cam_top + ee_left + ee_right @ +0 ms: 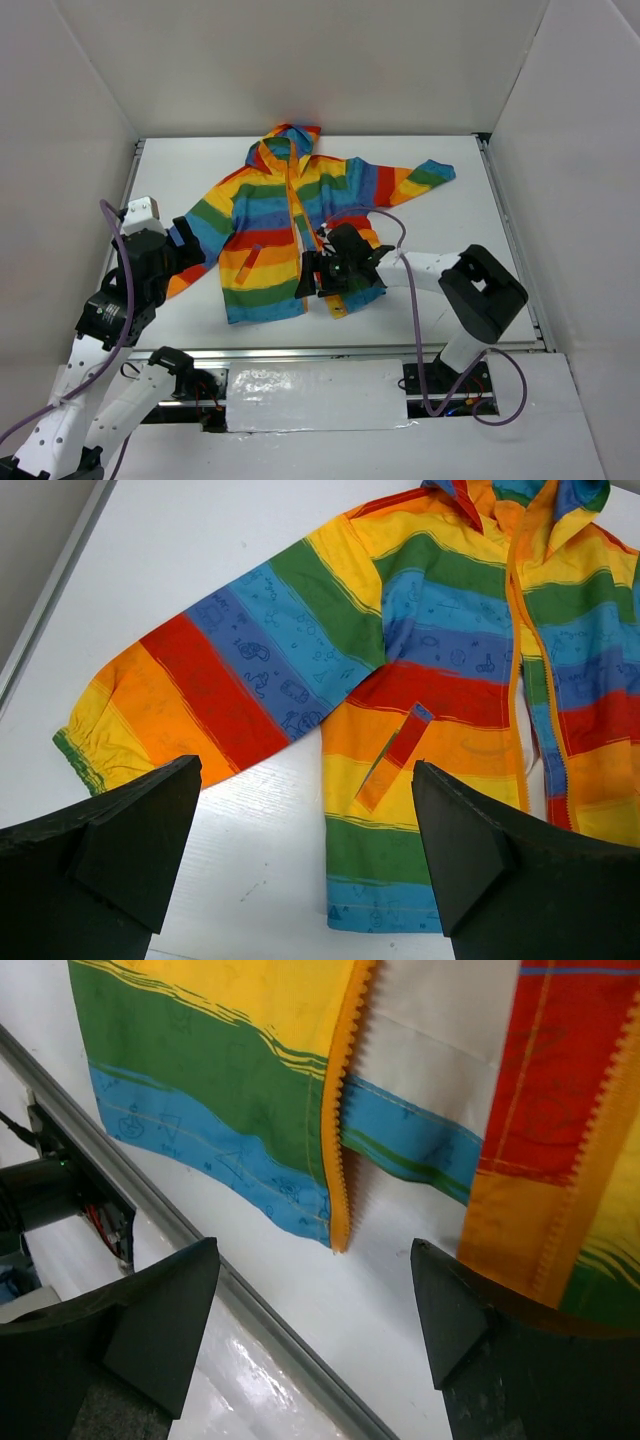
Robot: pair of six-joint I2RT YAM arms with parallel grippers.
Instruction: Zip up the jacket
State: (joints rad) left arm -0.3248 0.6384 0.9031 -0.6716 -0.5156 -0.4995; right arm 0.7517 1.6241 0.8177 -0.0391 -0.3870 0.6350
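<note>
Mid-frame in the top view, on the white table [450, 230], the jacket [262, 235] lay flat, hood up-frame, front unzipped at the hem; right gripper [312, 1290] hovered there, jaws apart and empty, its body covering the lower zipper; left gripper [305, 780], wide open, hung over the frame-left sleeve.

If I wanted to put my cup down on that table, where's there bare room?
Most bare table: between the jacket's outstretched sleeve, the side wall and the right arm. Also the far left corner beside the hood. Crowded at the hem, under the right tool, and near the left tool.
</note>
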